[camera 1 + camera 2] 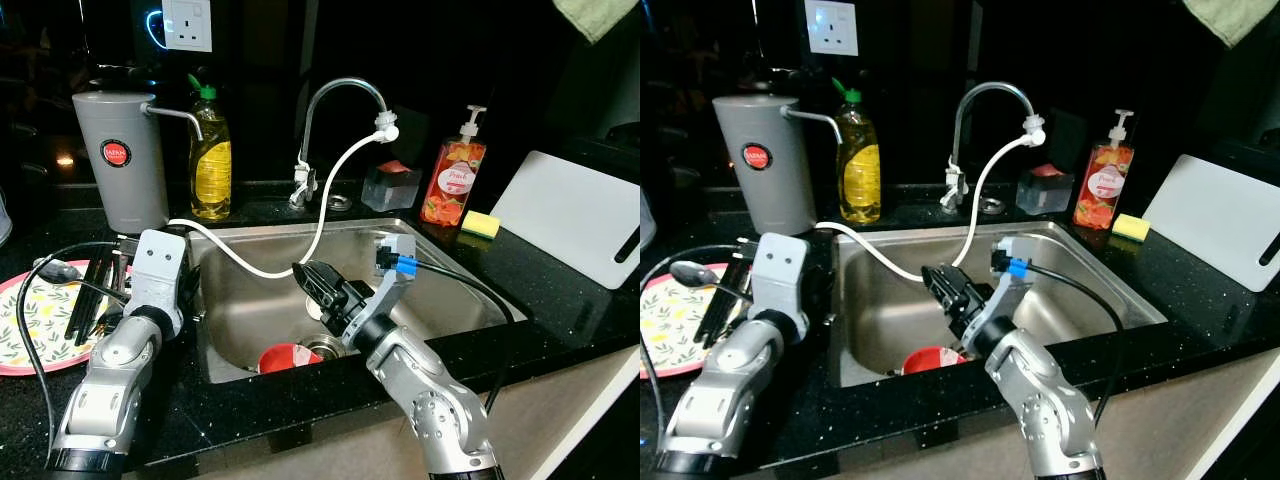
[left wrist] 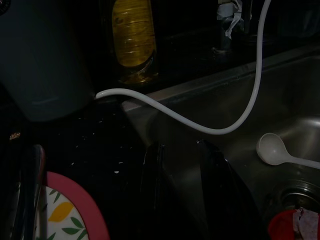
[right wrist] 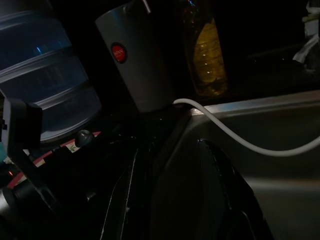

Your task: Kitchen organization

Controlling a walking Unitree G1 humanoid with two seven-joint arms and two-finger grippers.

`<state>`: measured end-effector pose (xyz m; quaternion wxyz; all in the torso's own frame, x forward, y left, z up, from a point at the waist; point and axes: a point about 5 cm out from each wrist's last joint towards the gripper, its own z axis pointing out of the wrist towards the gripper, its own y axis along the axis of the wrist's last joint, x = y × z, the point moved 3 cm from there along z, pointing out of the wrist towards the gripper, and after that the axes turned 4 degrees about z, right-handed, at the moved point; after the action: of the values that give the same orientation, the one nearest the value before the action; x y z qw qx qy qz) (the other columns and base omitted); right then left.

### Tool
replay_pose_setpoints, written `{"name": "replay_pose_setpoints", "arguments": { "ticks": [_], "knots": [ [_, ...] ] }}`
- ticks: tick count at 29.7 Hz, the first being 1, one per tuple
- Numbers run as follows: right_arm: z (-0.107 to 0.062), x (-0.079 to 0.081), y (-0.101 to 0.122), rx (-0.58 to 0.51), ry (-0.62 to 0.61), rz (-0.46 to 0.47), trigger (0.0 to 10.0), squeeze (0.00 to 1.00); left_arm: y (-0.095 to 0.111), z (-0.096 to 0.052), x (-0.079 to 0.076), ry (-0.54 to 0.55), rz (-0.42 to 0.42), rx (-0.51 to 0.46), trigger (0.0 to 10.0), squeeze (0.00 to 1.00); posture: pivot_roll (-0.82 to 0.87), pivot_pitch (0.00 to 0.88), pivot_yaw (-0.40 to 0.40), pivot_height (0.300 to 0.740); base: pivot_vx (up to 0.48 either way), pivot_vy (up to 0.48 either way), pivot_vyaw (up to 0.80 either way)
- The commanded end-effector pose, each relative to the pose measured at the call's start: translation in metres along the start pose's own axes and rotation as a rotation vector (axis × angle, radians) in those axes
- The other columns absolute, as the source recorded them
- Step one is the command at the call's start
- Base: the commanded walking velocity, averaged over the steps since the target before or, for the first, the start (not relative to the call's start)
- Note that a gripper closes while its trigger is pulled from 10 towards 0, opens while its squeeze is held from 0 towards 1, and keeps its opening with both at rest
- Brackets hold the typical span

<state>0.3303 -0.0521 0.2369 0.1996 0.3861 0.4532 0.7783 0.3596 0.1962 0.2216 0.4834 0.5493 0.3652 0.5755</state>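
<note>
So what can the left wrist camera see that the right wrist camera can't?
Left wrist view extras: a white spoon lying in the sink and a red cup by the drain.
Right wrist view extras: a big blue water jug and the red badge on the grey canister.
Both share: the white hose, the yellow bottle, the grey canister and the sink's edge.

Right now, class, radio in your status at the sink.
Right gripper open above sink. Left gripper open at its edge. Red cup and white spoon inside. White hose crosses.
</note>
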Motion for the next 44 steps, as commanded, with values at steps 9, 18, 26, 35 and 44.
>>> {"name": "replay_pose_setpoints", "arguments": {
  "ticks": [9, 18, 26, 35, 44],
  "knots": [
    [0.002, -0.006, 0.007, -0.018, -0.021, -0.02, 10.0, 0.0, -0.004, 0.003, 0.005, 0.057, -0.012, 0.04, 10.0, 0.0, -0.01, 0.0, -0.106, 0.74, 0.0, 0.0, 0.0],
    [-0.001, -0.008, 0.008, -0.03, -0.04, -0.021, 10.0, 0.0, 0.02, 0.004, 0.022, 0.171, -0.013, 0.038, 10.0, 0.0, -0.03, 0.0, -0.094, 0.74, 0.0, 0.0, 0.0],
    [-0.001, -0.009, 0.008, -0.026, -0.038, -0.02, 10.0, 0.0, 0.018, 0.002, 0.037, 0.294, -0.103, 0.119, 10.0, 1.0, -0.02, 0.0, -0.09, 0.74, 0.0, 0.0, 0.0],
    [0.003, -0.005, 0.003, -0.028, -0.029, -0.005, 10.0, 0.0, 0.009, -0.001, 0.079, 0.584, -0.342, 0.187, 10.0, 0.0, -0.01, 0.0, -0.088, 0.74, 0.0, 0.0, 0.0],
    [0.007, -0.006, 0.002, -0.017, -0.018, -0.007, 10.0, 0.0, -0.001, 0.003, 0.088, 0.632, -0.353, 0.283, 10.0, 0.0, 0.0, 0.0, -0.104, 0.74, 0.0, 0.0, 0.0]
  ]
}}
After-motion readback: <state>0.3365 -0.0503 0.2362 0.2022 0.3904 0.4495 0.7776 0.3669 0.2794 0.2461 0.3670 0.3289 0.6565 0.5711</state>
